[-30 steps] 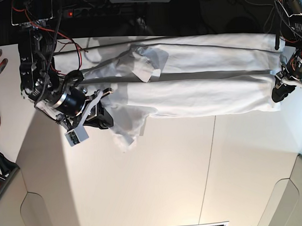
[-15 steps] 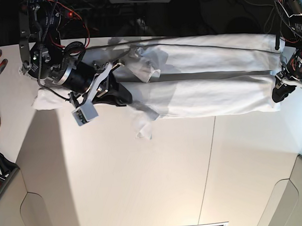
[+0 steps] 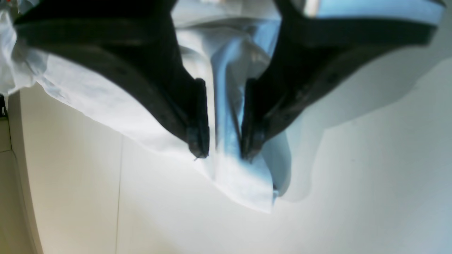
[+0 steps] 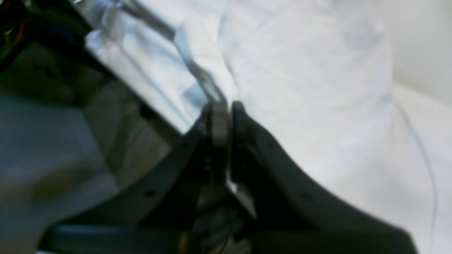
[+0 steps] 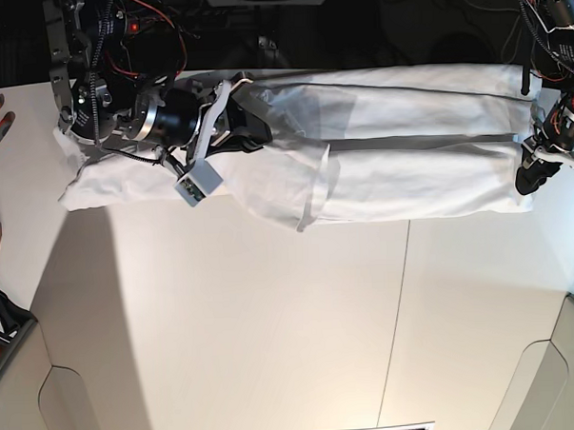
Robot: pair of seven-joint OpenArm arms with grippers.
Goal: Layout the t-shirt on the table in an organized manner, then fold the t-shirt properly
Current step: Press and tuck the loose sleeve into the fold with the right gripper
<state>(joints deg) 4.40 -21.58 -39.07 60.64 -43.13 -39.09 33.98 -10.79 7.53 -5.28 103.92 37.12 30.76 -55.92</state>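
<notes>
Left wrist view: left jaws (image 3: 223, 150) set at a narrow gap, astride a raised fold of the shirt (image 3: 243, 183), one corner of it hanging past the tips toward 6 o'clock. Cloth between the pads (image 3: 199, 135), yet not plainly pinched; probably an anchor for that end while the other side gets folded. Soft, thin cotton, bluish in shadow, with a crisp hemmed edge. Desk (image 3: 353, 218) smooth, matte, white, crossed by a thin seam at 8 o'clock.

Right wrist view: right jaws (image 4: 226, 106) pressed together on a ridge of the shirt (image 4: 300, 88), likely a sleeve or shoulder edge lifted for folding inward. Cloth creased at the tips, smooth and pale toward 3 o'clock. Blurred.

Base view: shirt (image 5: 408, 157) spread long across the desk (image 5: 273, 320) at 12 o'clock, folded lengthwise into a band with two dark crease lines. Right jaws (image 5: 255, 131) at 11 o'clock on cloth lifted near the middle of the band; left jaws (image 5: 533, 171) at 3 o'clock on the near hem corner. A loose flap sticking out near the middle, in need of tucking.
</notes>
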